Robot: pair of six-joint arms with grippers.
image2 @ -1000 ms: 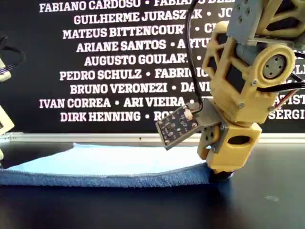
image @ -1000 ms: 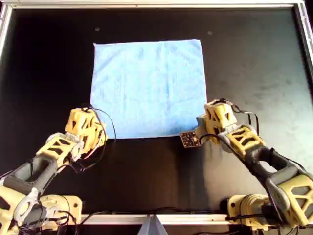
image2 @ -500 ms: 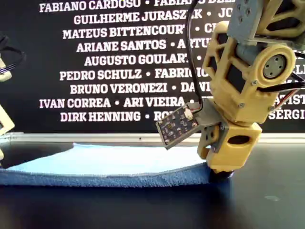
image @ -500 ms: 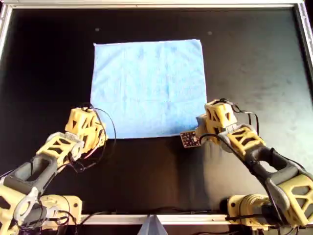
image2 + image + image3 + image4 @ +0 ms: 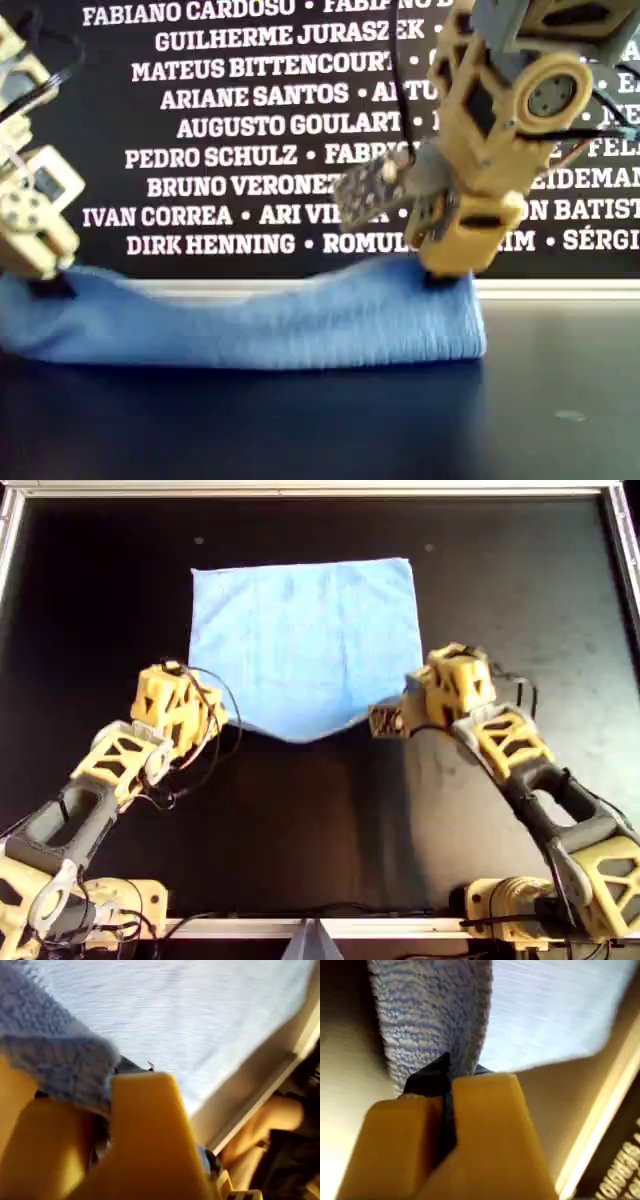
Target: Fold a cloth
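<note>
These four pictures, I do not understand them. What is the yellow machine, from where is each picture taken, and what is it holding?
The machine is two yellow robot arms, each ending in a gripper, a clamp with two fingers. One picture looks straight down on a black table. One looks from the side, low at table height, with a wall of printed names behind. The other two come from small cameras mounted on the grippers, so they show yellow fingers very close.

The only thing on the table is a light blue cloth. The left gripper pinches one near corner of it, and the right gripper pinches the other. In the side picture both corners are lifted off the table and the cloth sags between them, which fits the start of a fold.
</note>
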